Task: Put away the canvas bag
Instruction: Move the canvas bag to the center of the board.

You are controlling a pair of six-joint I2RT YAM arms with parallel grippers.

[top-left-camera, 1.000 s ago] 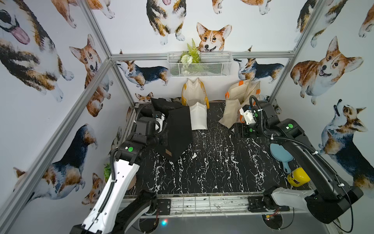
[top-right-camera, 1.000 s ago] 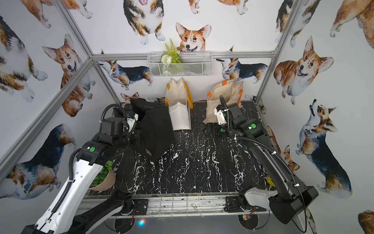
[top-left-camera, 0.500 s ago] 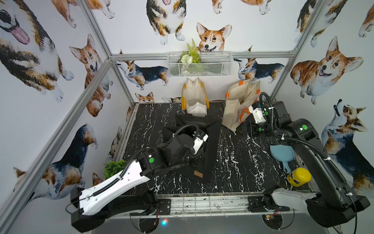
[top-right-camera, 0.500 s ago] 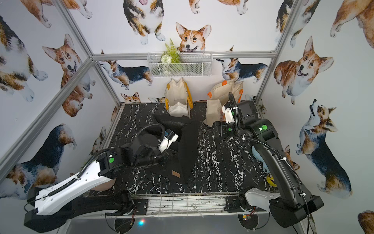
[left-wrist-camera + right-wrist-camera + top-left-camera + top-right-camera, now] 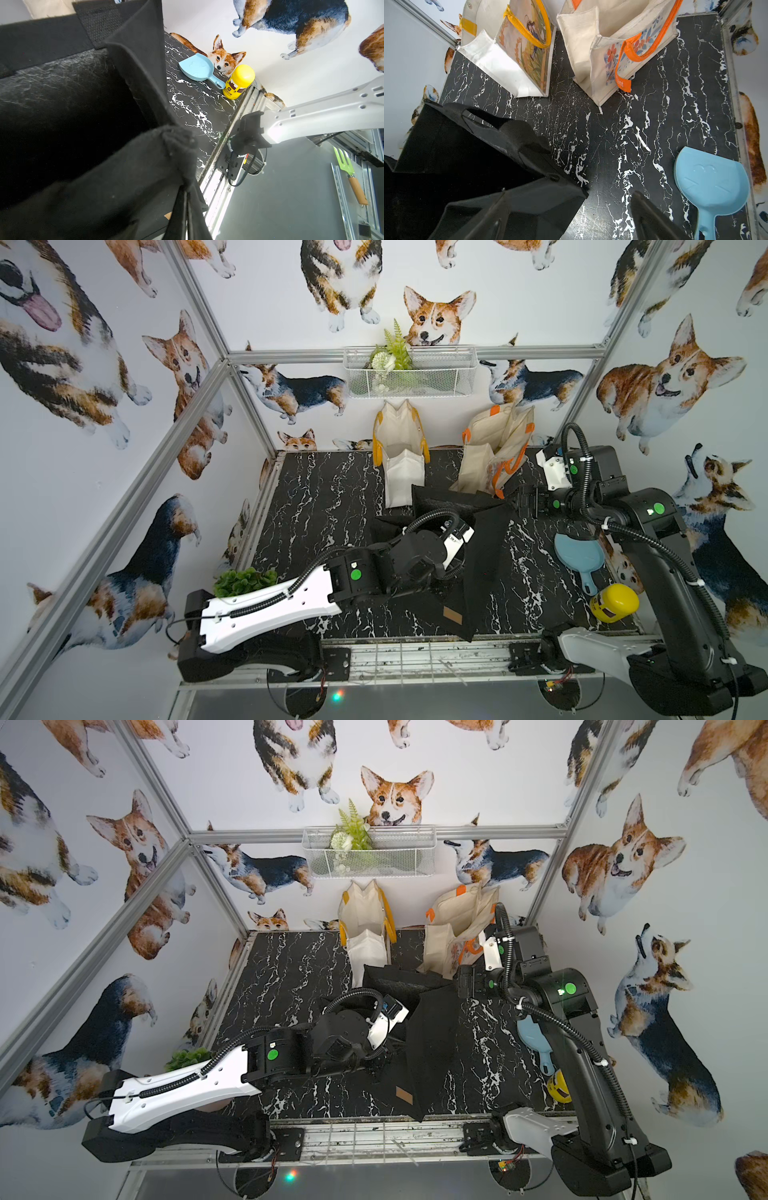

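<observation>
Black bag (image 5: pixel 486 564) in left hand (image 5: pixel 187 199) grip

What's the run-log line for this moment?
left claw: shut on black bag | right claw: open, empty, beside bag | bag mouth: open

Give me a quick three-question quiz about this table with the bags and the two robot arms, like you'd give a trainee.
1. True or false: the right arm's jaws stand open.
2. Which bag do the left arm's jaws pinch? A: the black bag. B: the orange-handled bag. C: the yellow-handled bag.
3. Fill in: beside the yellow bottle lies a blue ____.

Key: 1 true; 2 A; 3 scoop.
</observation>
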